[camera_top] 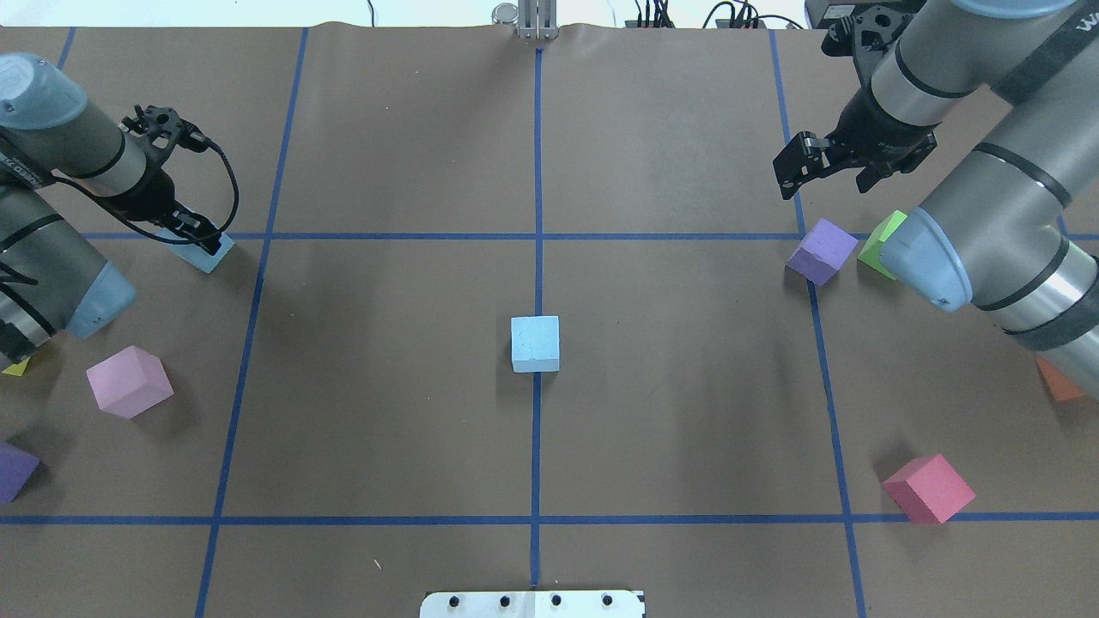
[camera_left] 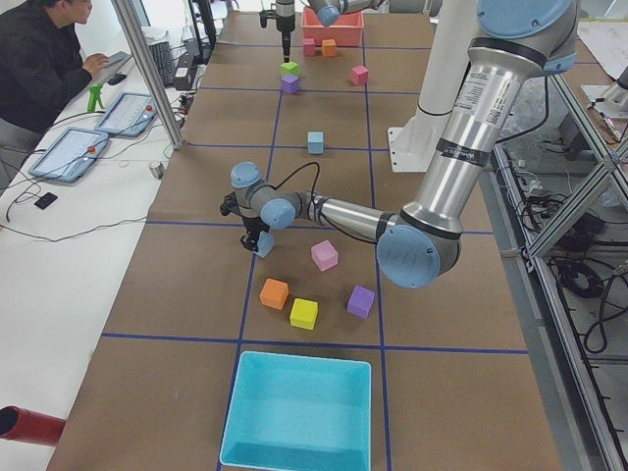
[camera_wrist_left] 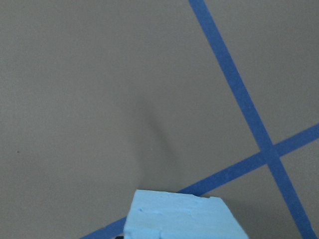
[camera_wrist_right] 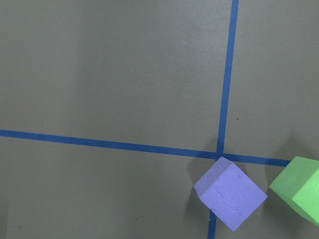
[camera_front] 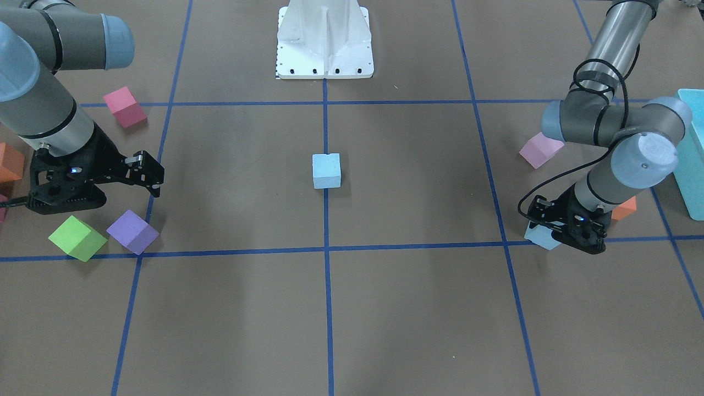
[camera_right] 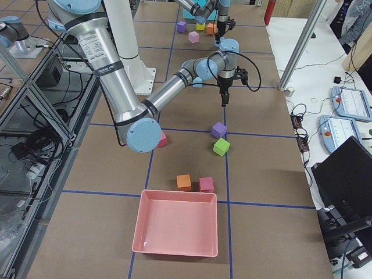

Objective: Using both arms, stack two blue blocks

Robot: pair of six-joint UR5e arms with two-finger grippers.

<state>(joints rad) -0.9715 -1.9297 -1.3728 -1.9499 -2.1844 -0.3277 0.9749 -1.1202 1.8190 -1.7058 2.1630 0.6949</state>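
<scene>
1. Right under the left wrist lens, a blue block [camera_wrist_left: 182,216], seemingly resting on the table [camera_wrist_left: 75,99] beside a tape crossing [camera_wrist_left: 269,149].
2. Down over it, left end effector [camera_top: 196,233]; pinching or only straddling, cannot tell.
3. Near a purple cube [camera_top: 822,251], right end effector [camera_top: 820,176], spread and empty.
4. At table centre, second block [camera_top: 535,343], loose: liable to slide or topple under an off-centre drop.
5. No fingers in the wrist view; both blocks together only from overhead and front.

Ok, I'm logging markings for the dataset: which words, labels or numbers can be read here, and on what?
No text reads clearly.
White lettering on the grey-and-silver left arm: blurred, cut off.
Printed sticker on its silver tube: too small.
Embossed logo on its pale blue joint cap: illegible.
</scene>
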